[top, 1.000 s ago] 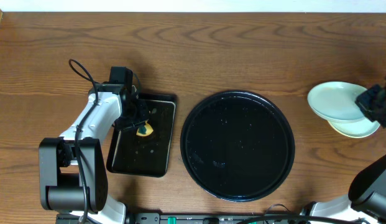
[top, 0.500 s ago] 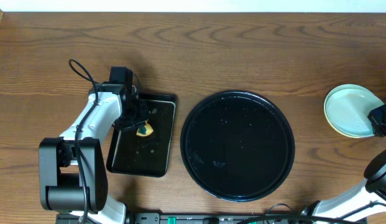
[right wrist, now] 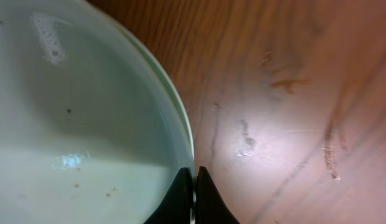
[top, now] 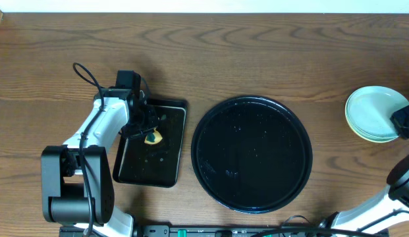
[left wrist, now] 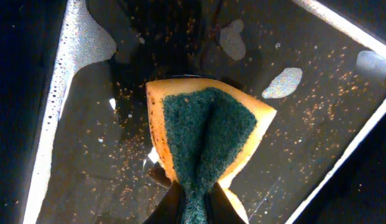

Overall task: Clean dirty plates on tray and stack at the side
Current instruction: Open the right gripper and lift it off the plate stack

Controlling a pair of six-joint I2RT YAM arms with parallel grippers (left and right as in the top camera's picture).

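The big round black tray (top: 252,153) sits mid-table with no plates on it. At the far right edge a pale blue plate (top: 372,110) lies on top of a pale yellow plate (top: 375,137). My right gripper (top: 402,121) is shut on the blue plate's rim (right wrist: 180,134); the plate fills the left of the right wrist view. My left gripper (top: 146,129) is shut on a yellow sponge with a green scrub face (left wrist: 202,134), held over the small rectangular black tray (top: 133,168). A third plate cannot be made out.
The rectangular tray's floor (left wrist: 99,149) is wet and speckled with crumbs and foam patches. Brown smears mark the wooden table (right wrist: 292,87) beside the plate. The left arm's cable (top: 85,74) loops over the table at the left.
My right gripper has carried the blue plate to the right and set it squarely over the yellow plate at the table's right edge. The left arm and sponge have not moved.
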